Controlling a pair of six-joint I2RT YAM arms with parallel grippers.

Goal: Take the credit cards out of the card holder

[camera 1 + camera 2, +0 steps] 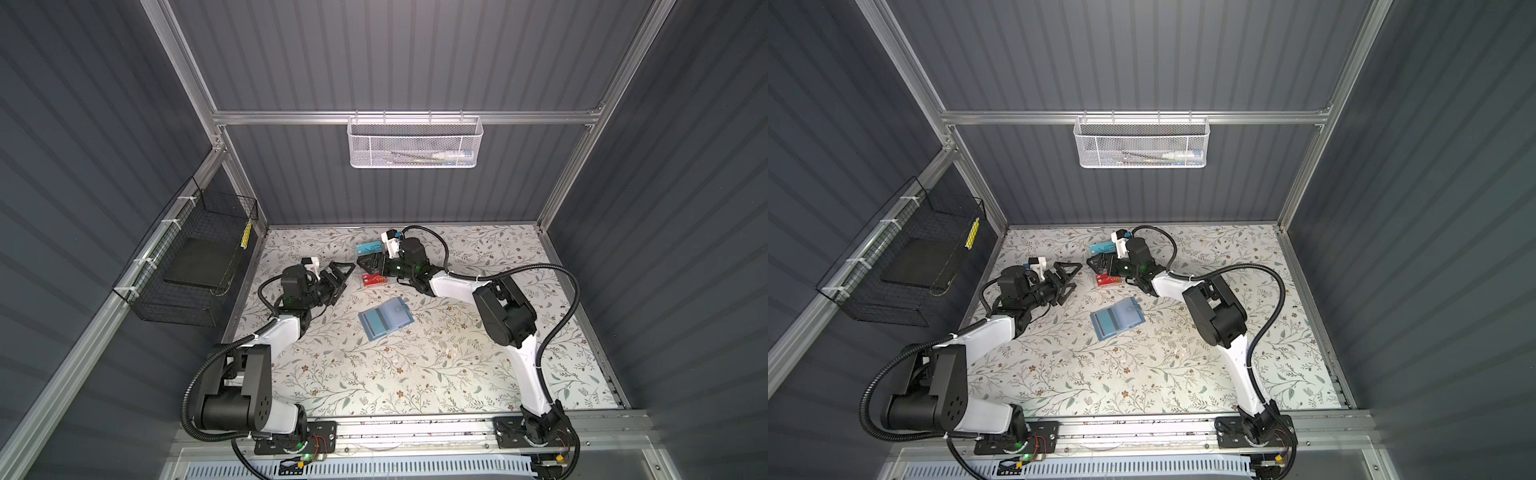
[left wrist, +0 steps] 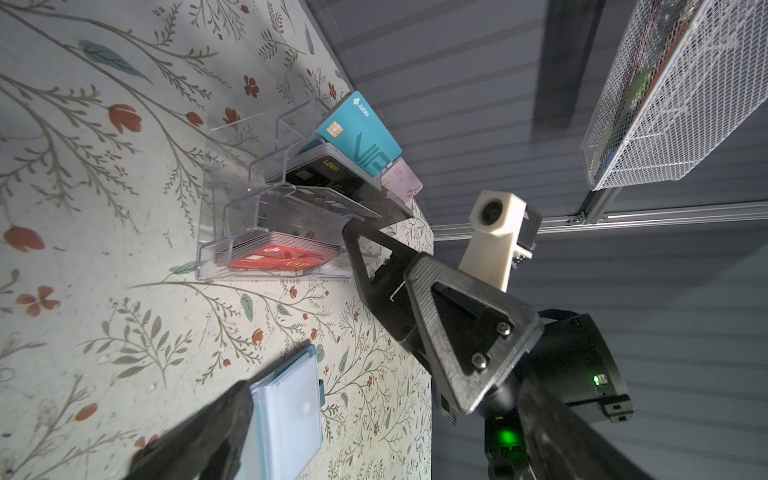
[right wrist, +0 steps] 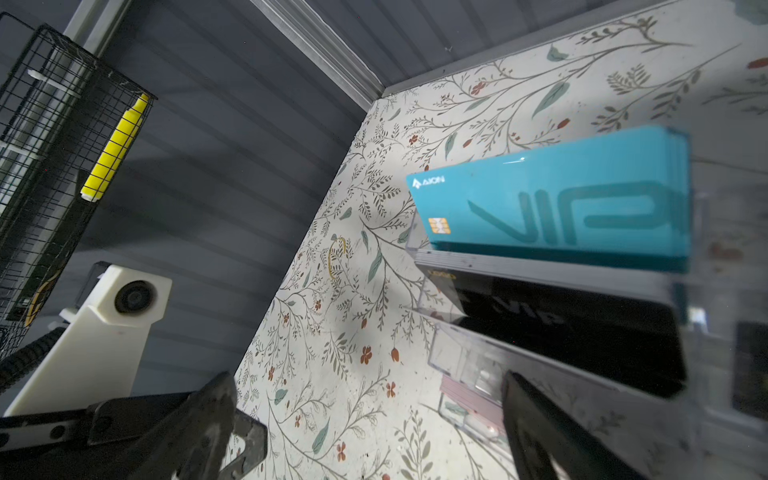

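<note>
The card holder (image 1: 386,318) is lying unfolded near the middle of the tabletop (image 1: 415,374), its sleeves facing up, probably so cards can slide out. The right hand (image 1: 368,267) is hovering wide open and empty at the clear rack (image 2: 232,216) by the far edge, where a black credit card (image 3: 582,332) is sitting in the middle tier. The left hand (image 1: 343,278) is waiting alongside, spread open and gripping nothing.

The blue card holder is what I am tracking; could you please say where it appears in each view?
In a top view: card holder just below the picture's middle.
In a top view: card holder below the middle, slightly left.
Left wrist: card holder nearer the camera than the clear rack.
Right wrist: not in view.
Shared landmark: the rack's teal VIP card, in all four.
</note>
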